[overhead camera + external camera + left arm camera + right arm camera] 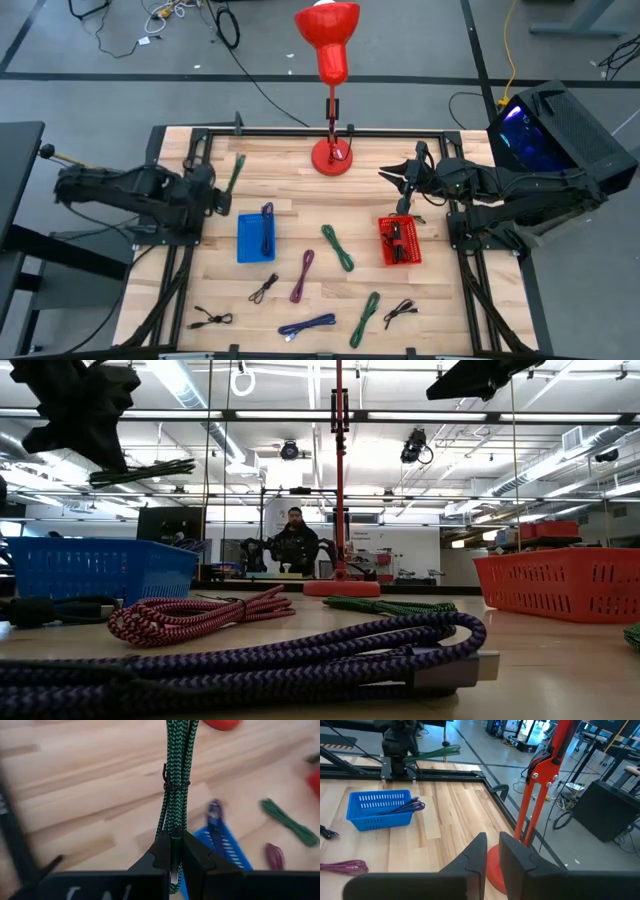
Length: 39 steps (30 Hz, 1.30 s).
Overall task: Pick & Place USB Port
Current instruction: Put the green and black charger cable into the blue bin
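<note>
So the green braided cable (pixel 176 775) is bundled with a little twist tie and clamped at one end in the left pincer (pixel 174 851), held up off the counter (pixel 300 190) near its back left corner; in the high view it shows as a green streak (pixel 235 172) sticking out past the left pincer (pixel 212 190); just in front of it sits the blue basket (pixel 256 238) with a purple cable (pixel 267 215) draped over its rim; the right pincer (pixel 405 180) hovers above the counter near the red stand's base (pixel 331 156), fingers nearly together with only a thin gap and nothing between them; in front of it is the red basket (pixel 400 241) with dark cables in it; loose on the wood are another green cable (pixel 337 247), a maroon one (pixel 302 276), a blue one (pixel 306 326), one more green one (pixel 366 318) and a few thin black ones (pixel 211 319) toward the front edge; a person (pixel 295 543) sits in the room behind.
</note>
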Available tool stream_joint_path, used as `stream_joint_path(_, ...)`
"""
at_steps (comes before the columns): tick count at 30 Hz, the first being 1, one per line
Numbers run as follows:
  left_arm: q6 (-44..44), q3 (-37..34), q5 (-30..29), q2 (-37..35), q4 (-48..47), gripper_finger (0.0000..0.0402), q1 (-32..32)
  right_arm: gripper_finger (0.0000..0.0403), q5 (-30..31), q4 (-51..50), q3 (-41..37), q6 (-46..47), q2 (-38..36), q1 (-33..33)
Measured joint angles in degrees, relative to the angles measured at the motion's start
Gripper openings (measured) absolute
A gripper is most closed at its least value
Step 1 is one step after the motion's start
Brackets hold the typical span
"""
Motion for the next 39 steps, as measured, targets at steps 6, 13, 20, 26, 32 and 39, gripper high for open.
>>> stream_joint_path(6, -3.80, -0.84, -4.85, 3.32, 6.54, 0.0022, -9.76, 0.0051, 0.00, 0.24, 0.00, -0.04, 0.00, 0.00)
stream_joint_path(13, -17.53, -0.84, -9.09, 10.64, 7.42, 0.0022, -21.26, 0.0051, 0.00, 0.22, 0.00, 0.39, 0.00, 0.00)
stream_joint_path(20, -32.23, -0.84, -14.42, 20.63, 10.85, 0.0022, -31.61, 0.0051, 0.00, 0.37, 0.00, -0.04, 0.00, 0.00)
stream_joint_path(26, -42.13, -0.84, -19.66, 28.27, 13.71, 0.0022, -36.43, 0.0051, 0.00, 0.37, 0.00, -0.28, 0.00, 0.00)
stream_joint_path(32, -47.27, -0.84, -21.74, 35.23, 17.63, 0.0022, -37.26, 0.0051, -0.02, 0.29, 0.00, -0.37, 0.00, 0.00)
stream_joint_path(39, -51.34, -0.84, -22.81, 38.21, 16.80, 0.0022, -36.78, 0.0051, -0.02, 0.22, 0.00, -0.72, 0.00, 0.00)
